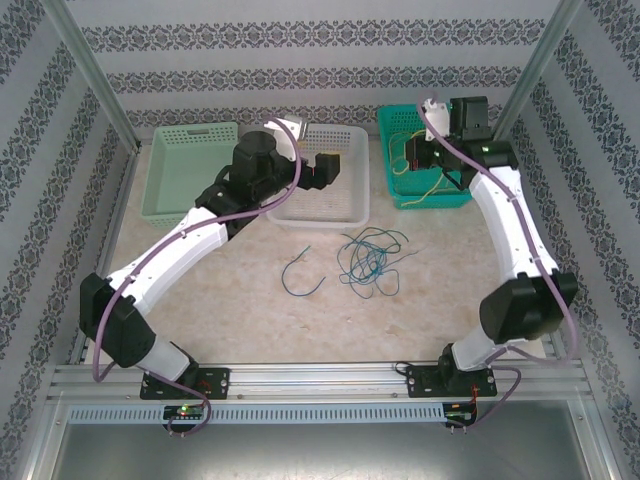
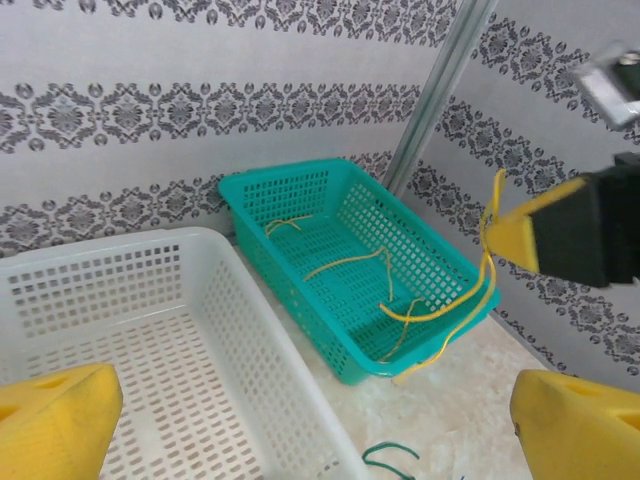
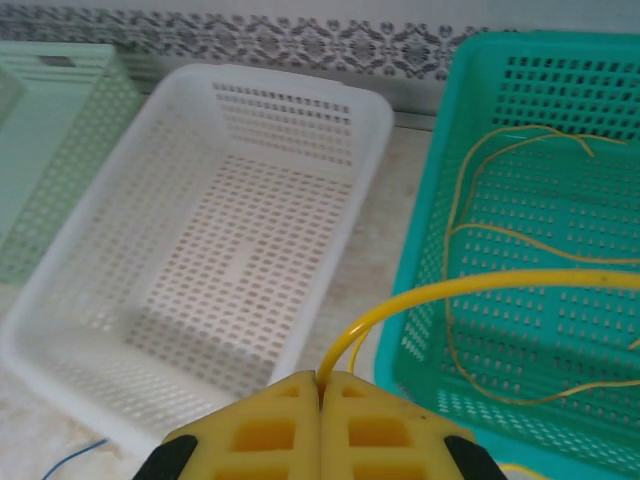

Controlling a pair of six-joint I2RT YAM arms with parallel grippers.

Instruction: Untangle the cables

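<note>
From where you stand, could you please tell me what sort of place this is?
Probably a robotics lab work cell: patterned backdrop panels on aluminium posts enclose a marble-look table, and the left arm and right arm are bolted to its front rail.

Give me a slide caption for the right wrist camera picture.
Right hand shut on a yellow cable that arcs over the teal basket, white basket beside it.

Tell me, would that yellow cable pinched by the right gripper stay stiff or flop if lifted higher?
Probably floppy yet slightly springy: the yellow cable arcs from the right gripper instead of standing straight. Likely very light, being so thin. It may snag on the teal basket, whose rim it drapes across.
</note>
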